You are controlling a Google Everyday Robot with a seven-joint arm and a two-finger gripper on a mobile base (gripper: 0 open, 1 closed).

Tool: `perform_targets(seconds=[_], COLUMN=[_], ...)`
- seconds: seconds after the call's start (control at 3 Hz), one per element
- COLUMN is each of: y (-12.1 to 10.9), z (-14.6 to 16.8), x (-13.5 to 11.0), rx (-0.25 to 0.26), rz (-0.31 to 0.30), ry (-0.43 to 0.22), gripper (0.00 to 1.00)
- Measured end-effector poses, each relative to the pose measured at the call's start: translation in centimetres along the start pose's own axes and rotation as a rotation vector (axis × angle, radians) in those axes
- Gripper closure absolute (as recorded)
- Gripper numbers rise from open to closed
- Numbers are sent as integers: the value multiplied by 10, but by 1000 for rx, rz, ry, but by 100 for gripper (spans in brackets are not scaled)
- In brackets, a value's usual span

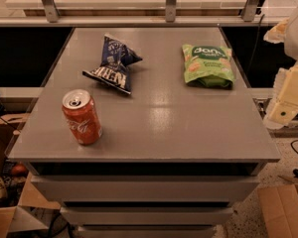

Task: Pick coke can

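Upright near the front-left corner of the grey cabinet top (154, 128): the coke can (82, 117), just inside the front edge. Behind it, apart, a crumpled blue chip bag (113, 63); toward the back right, a green snack bag (207, 66). Open surface from can to right edge. Beyond that right edge, off the top, the pale gripper (288, 98); spread or closed, impossible to tell.
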State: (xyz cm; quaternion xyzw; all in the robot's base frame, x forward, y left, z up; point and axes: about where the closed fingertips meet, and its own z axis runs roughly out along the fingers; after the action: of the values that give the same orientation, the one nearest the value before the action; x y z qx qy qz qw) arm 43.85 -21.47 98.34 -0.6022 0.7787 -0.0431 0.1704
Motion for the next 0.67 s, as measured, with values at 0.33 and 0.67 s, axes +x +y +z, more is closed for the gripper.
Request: perform_targets(seconds=[0.33,0.67], y=[0,-2], z=[0,2], x=[0,-5], rx=[0,-7], rz=[0,15], ry=[0,-87], gripper=[0,0])
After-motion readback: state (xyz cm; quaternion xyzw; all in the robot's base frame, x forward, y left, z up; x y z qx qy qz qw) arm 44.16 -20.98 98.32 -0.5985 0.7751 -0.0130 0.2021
